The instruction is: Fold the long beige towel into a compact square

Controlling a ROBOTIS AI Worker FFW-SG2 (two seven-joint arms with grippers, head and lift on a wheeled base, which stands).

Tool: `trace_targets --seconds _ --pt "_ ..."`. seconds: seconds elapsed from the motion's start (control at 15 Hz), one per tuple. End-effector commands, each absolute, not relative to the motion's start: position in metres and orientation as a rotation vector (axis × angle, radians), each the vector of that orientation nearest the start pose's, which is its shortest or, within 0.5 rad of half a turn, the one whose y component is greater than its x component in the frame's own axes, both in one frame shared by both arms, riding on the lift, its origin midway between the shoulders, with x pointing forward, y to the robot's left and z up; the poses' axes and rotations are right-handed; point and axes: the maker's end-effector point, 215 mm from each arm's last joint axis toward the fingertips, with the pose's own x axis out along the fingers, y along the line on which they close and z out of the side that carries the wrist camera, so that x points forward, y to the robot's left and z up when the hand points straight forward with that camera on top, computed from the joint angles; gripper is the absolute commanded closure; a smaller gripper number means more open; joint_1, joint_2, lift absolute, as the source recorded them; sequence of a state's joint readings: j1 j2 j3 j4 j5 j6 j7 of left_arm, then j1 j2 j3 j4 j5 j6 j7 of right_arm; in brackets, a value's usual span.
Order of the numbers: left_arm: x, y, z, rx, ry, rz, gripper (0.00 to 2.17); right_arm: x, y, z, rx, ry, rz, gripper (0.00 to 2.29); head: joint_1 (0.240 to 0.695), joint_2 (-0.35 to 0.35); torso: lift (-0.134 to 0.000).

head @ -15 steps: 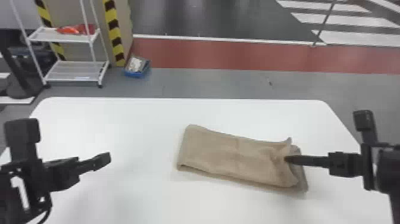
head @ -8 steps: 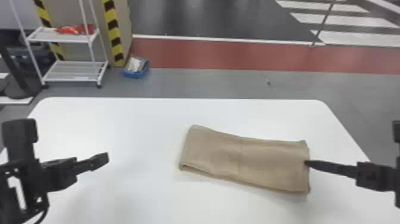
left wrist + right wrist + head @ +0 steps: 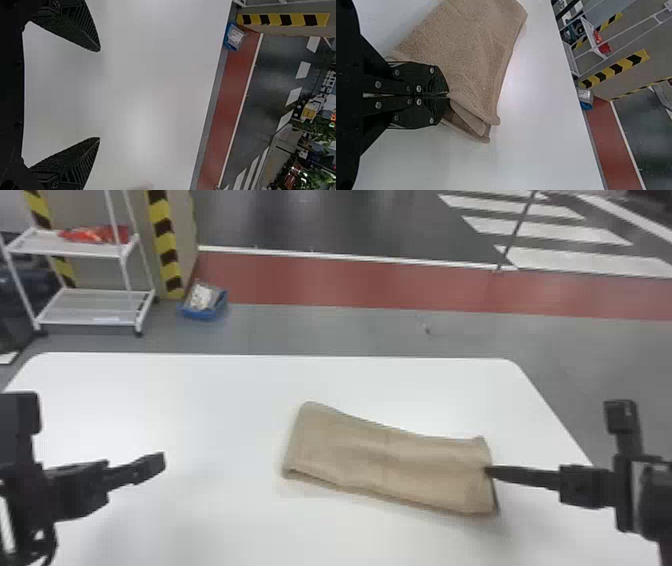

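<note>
Here, the black left tool (image 3: 159, 462) is held wide open over the white counter (image 3: 200, 390); by the closed black right tool (image 3: 489, 471), the folded beige cloth towel (image 3: 390, 457) is pinched at its right end. Beyond, a blue container (image 3: 205, 313) is seen.

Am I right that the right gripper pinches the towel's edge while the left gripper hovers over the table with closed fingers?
No: the left wrist view shows the left gripper hovering over the table with fingers apart. The right gripper pinches the towel by its edge.
</note>
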State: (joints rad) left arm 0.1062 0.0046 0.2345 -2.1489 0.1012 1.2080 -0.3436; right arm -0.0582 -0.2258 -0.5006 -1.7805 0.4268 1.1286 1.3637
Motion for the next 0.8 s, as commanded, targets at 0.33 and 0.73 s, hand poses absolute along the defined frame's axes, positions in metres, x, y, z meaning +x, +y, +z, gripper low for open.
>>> trace_targets --seconds 0.33,0.73 --pt "0.476 0.243 -0.413 -0.245 0.692 -0.182 0.09 0.430 -0.427 -0.415 0.259 0.824 0.379 0.03 0.695 -0.209 -0.124" --pt "0.476 0.246 -0.414 -0.248 0.694 -0.179 0.09 0.436 -0.393 -0.430 0.258 0.857 0.438 0.03 0.695 -0.207 -0.124"
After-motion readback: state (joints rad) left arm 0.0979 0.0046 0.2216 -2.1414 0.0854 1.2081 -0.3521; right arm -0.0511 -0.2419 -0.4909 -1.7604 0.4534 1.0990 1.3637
